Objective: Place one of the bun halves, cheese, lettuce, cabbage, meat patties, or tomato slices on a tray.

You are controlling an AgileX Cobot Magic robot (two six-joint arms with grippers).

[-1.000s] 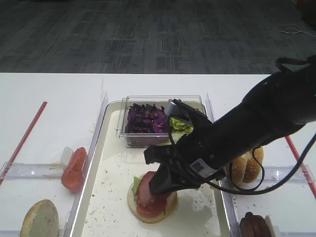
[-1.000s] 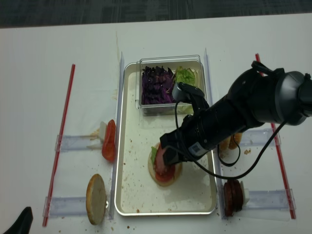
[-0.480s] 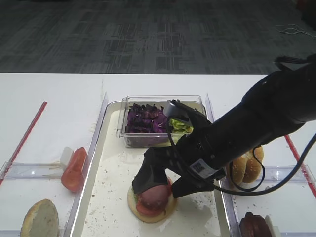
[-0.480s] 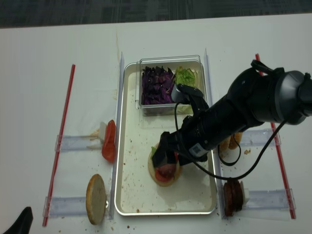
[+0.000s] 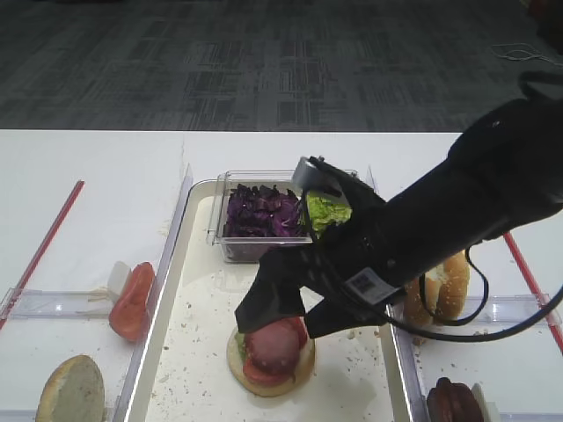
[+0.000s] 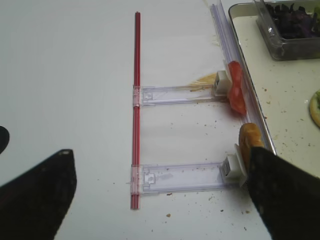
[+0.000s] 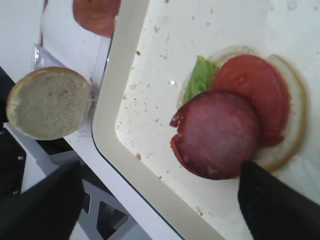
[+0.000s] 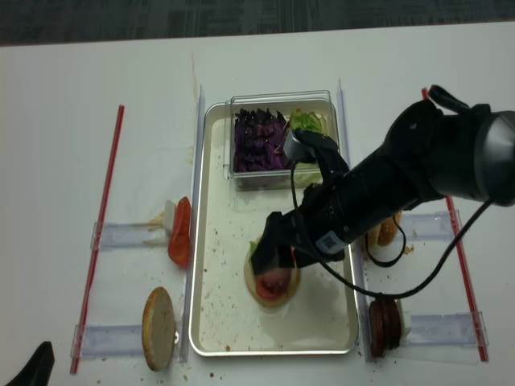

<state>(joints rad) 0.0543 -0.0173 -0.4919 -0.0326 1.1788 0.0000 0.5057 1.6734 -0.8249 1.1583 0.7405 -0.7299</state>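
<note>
Taking the tray (image 5: pixel 167 352) as the reference, the far left of the table carries a red strip (image 8: pixel 109 185) running front to back, well apart from the tray. Nearer in, a bun half (image 5: pixel 72 391) stands on edge in a clear holder just outside the tray's left rim at the front, pale cut face showing. Behind it, also just outside that rim, a tomato slice (image 5: pixel 132 301) leans in a second clear holder (image 6: pixel 175 94). The left gripper appears only as dark out-of-focus shapes at the bottom corners of its own wrist view; it is open. On the tray's front half lies the stack: a bun half (image 7: pixel 292 125) cut face up, lettuce (image 7: pixel 200 77) showing at its edge, a tomato slice (image 7: pixel 257 90) on that, and a meat patty (image 7: pixel 217 134) lying uppermost, offset toward the tray's near rim. The right gripper (image 5: pixel 281 303) hangs directly above this stack with its jaws spread wide, holding nothing and clear of the patty. At the tray's rear sits a clear plastic box (image 5: pixel 230 246) with purple cabbage (image 5: pixel 259 211) and more lettuce (image 5: pixel 327 211). Just outside the tray's right rim stand another bun half (image 5: pixel 444 286) and, further forward, more meat patties (image 5: pixel 453 403).
</note>
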